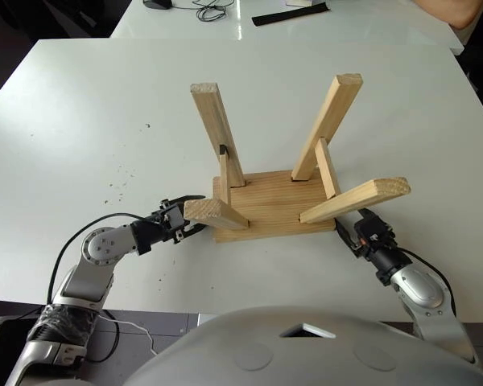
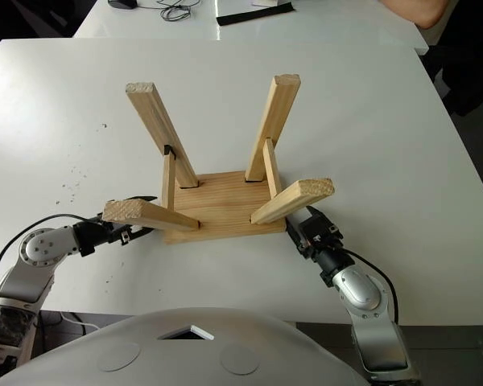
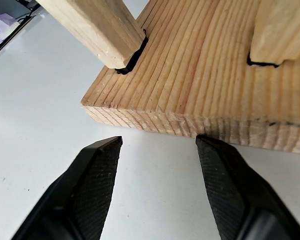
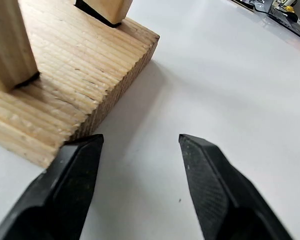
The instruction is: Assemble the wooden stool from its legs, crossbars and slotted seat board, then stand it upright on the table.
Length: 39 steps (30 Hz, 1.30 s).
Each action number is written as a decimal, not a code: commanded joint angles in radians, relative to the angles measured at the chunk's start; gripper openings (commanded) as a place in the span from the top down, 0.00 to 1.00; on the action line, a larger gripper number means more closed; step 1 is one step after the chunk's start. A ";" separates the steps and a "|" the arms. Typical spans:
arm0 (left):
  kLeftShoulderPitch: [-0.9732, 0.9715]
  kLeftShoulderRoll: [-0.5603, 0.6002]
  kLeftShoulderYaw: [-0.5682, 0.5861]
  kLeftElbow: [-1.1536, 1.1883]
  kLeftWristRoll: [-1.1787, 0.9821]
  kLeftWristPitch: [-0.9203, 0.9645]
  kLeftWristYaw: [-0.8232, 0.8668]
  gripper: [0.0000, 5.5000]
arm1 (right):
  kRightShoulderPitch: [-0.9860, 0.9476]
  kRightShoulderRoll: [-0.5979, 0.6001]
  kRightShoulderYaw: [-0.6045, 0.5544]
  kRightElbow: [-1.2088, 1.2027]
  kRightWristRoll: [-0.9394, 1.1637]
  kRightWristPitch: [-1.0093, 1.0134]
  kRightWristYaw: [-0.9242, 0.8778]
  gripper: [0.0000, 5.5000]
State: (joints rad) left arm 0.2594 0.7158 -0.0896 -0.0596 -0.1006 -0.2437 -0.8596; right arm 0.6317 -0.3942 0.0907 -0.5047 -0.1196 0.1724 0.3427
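Already the stool (image 1: 258, 213) sits upside down by the tabletop's (image 1: 80, 121) near edge, one seat (image 2: 225, 205) flat with four legs (image 1: 216, 129) and two crossbars (image 1: 327, 167), so only the flip upright seems left, calling for the left fingers (image 3: 95, 185) and right fingers (image 4: 75, 175), both spread open at the seat's near corners, to clamp it.

a white table (image 1: 80, 121); behind it a second white table (image 1: 185, 26) with black cables (image 1: 213, 10).

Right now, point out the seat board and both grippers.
seat board (image 1: 270, 201), left eye view, bare face between the legs.
left gripper (image 3: 158, 141), left wrist view, midway between its open fingertips.
right gripper (image 4: 140, 138), right wrist view, midway between its open fingertips.
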 commanded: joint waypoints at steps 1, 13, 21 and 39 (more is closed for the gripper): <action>0.013 0.005 0.003 -0.092 -0.041 0.094 -0.011 0.50 | 0.047 0.011 0.063 -0.120 0.002 0.033 0.014 0.49; 0.148 0.063 0.137 -0.511 -0.240 0.459 -0.010 0.50 | 0.191 -0.088 -0.058 -0.542 0.129 0.186 0.086 0.49; 0.159 0.133 0.235 -0.651 -0.362 0.609 -0.068 0.50 | 0.184 -0.165 -0.067 -0.542 0.179 0.136 0.079 0.49; 0.031 0.180 0.313 -0.608 -0.545 0.772 -0.191 0.50 | 0.202 -0.465 -0.345 -0.542 0.609 0.162 0.027 0.49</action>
State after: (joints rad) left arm 0.3332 0.9141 0.2620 -0.6399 -0.5838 0.5745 -0.9898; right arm 0.8399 -0.8507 -0.2823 -0.9876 0.4303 0.3291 0.3261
